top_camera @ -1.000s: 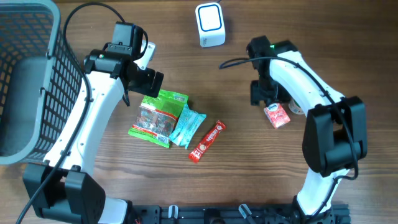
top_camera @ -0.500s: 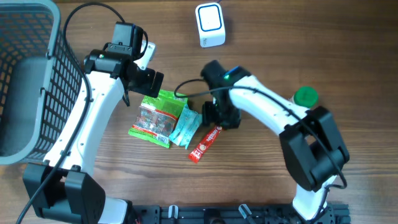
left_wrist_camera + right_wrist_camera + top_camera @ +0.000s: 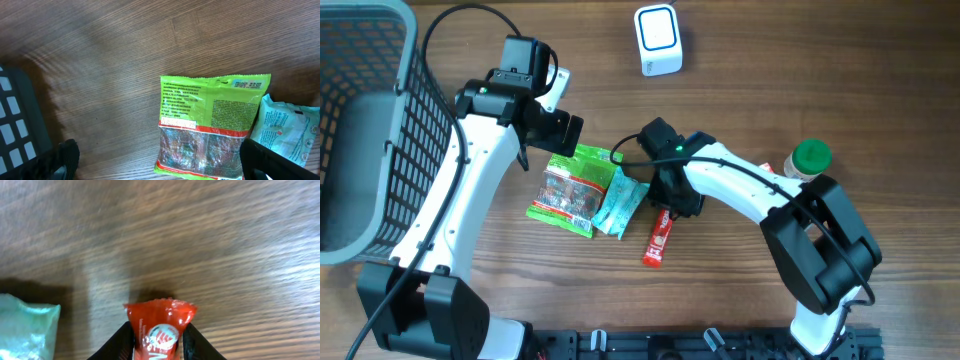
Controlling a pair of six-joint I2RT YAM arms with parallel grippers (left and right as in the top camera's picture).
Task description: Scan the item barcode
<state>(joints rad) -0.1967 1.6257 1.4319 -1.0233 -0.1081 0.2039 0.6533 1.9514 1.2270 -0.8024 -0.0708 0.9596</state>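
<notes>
Right gripper (image 3: 159, 341) pinches the red stick packet (image 3: 160, 324) at one end, a finger (image 3: 121, 341) pressed against each long edge just below the crimped seal. Whether that end is raised off the wood I cannot tell.

Seen from overhead, the packet (image 3: 660, 238) lies near the middle of the table (image 3: 880, 60). The surface is brown wood-grain board, and it fills every view to the edges. The packet's long axis runs almost straight from the far side of the table to the near side, only slightly tilted. The gripped end points away from the arm bases, toward the white scanner (image 3: 658, 40), which stands well apart at the far edge. The free end points back toward the bases.

Just to the packet's left lies a teal packet (image 3: 622, 200), with a strip of bare wood between the two in the right wrist view. The teal packet overlaps a green snack bag (image 3: 575, 185) lying flat beyond it.

The left gripper (image 3: 555, 130) hangs over the far edge of that bag with its jaws spread wide and nothing between them. In its own camera the two fingertips (image 3: 65, 157) sit at the bottom corners.

A grey basket (image 3: 360, 130) takes the far left corner, and a green-capped bottle (image 3: 810, 157) stands off to the right
</notes>
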